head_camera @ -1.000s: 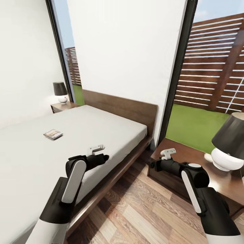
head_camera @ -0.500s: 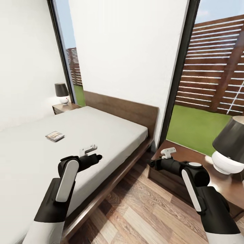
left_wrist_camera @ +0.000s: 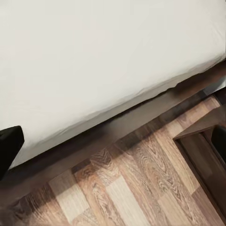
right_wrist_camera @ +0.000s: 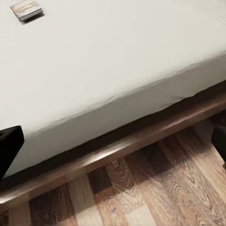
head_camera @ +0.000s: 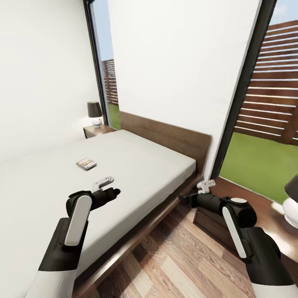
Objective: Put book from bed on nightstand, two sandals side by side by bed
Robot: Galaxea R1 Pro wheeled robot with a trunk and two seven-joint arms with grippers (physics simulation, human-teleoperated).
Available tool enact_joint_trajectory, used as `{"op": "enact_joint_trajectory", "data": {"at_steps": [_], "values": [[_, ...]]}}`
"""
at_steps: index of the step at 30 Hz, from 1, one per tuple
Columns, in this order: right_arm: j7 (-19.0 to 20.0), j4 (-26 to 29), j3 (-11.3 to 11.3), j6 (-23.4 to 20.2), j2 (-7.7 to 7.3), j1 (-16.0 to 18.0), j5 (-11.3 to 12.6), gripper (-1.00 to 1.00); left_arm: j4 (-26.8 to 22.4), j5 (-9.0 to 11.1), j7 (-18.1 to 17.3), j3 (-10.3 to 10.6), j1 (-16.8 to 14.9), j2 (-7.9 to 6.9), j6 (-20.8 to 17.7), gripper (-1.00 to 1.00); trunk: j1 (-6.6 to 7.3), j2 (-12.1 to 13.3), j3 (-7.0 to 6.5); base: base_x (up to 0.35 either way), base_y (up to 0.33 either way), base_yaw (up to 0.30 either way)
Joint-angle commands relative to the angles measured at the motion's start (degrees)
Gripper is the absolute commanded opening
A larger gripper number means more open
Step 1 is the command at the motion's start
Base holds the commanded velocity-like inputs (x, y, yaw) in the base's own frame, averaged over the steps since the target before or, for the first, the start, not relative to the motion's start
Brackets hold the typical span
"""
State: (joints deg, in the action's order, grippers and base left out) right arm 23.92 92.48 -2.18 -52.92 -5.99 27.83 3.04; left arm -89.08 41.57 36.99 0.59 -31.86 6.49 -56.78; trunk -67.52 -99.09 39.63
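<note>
Swinging left, the view recenters book point(head_camera: 86, 164) and bed point(head_camera: 157, 165).

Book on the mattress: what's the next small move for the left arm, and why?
Probably extend the left gripper forward over the mattress toward the book. The book lies flat on the bed, just beyond the gripper with bare mattress between them, and it holds nothing. The near nightstand sits at the robot's right for the drop.
</note>
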Motion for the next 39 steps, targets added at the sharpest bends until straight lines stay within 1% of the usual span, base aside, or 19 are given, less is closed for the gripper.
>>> {"op": "enact_joint_trajectory", "data": {"at_steps": [1,4,8,10,14,20,28,39], "values": [[-0.11,0.06,-0.02,-0.32,-0.05,0.03,0.30,1.00,-0.03,0.57,0.60,0.02,-0.06,0.02,-0.09,1.00,0.00,-0.03,0.06,0.000,0.000,0.282],[-0.08,0.06,-0.04,-0.33,-0.06,-0.01,0.30,1.00,-0.03,0.66,0.82,-0.24,-0.07,0.07,0.04,1.00,0.00,-0.03,0.06,0.000,0.000,0.284],[-0.03,0.06,-0.07,-0.33,-0.07,-0.03,0.32,1.00,-0.04,0.62,0.94,-0.07,-0.06,0.20,0.11,1.00,0.00,-0.03,0.06,0.000,0.000,0.286],[0.01,0.06,-0.08,-0.33,-0.07,-0.04,0.34,1.00,-0.04,0.56,0.94,0.40,-0.06,0.26,0.13,1.00,0.00,-0.03,0.06,0.004,-0.005,0.287],[0.05,0.06,-0.14,-0.34,-0.07,-0.10,0.35,1.00,-0.04,0.29,1.02,2.02,-0.05,0.18,0.16,1.00,0.00,-0.03,0.06,0.095,-0.092,0.288],[0.06,0.06,-0.27,-0.29,-0.04,-0.18,0.33,1.00,-0.04,0.02,1.05,2.64,-0.04,0.13,0.17,1.00,0.00,-0.03,0.06,0.188,-0.180,0.288],[0.07,0.06,-0.38,-0.31,-0.02,-0.22,0.33,1.00,-0.04,-0.06,1.06,2.78,-0.04,0.05,0.18,1.00,0.00,-0.03,0.06,0.232,-0.221,0.288],[0.13,0.06,-0.57,-0.27,-0.07,-0.28,0.32,1.00,-0.04,0.12,1.09,2.32,0.11,0.02,0.18,1.00,0.00,-0.03,0.06,0.224,-0.211,0.288]]}}
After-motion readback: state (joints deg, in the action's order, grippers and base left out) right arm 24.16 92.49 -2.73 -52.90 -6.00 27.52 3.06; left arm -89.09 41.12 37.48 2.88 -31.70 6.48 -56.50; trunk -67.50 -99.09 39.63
